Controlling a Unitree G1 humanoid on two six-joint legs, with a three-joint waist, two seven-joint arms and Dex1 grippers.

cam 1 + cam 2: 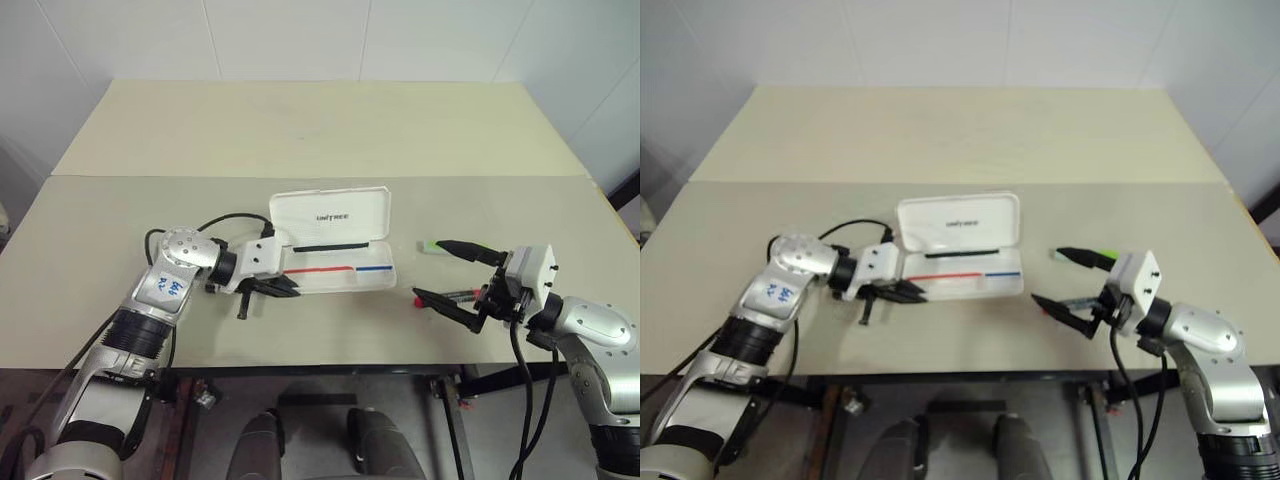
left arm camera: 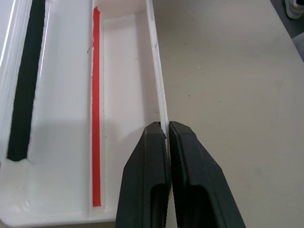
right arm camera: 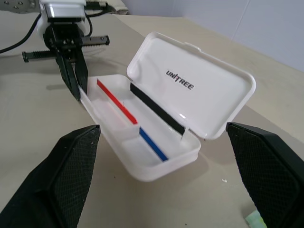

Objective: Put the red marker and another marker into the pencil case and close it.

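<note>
L gripper (image 1: 283, 289) pinched on case (image 1: 340, 245) wall, R gripper (image 1: 452, 274) wide open & empty — case may skid if L slips

Bright, even light from overhead; soft, short shadows lie on the table (image 1: 300, 130) under both arms. A small glare spot shows on the pencil case (image 3: 190, 95) lid. The right eye view is slightly hazy.

Case (image 1: 340, 262) open on counter (image 1: 300, 130), lid upright at far side: blocks approach from behind. Tray open from above and from near side. Left tool (image 1: 283, 289) pinched shut on case's near-left wall, occupying that corner. Right of case: green marker (image 1: 429, 245) and red marker (image 1: 455, 295) on counter, right tool (image 1: 440, 270) spread wide above them. Counter beyond lid bare.
</note>
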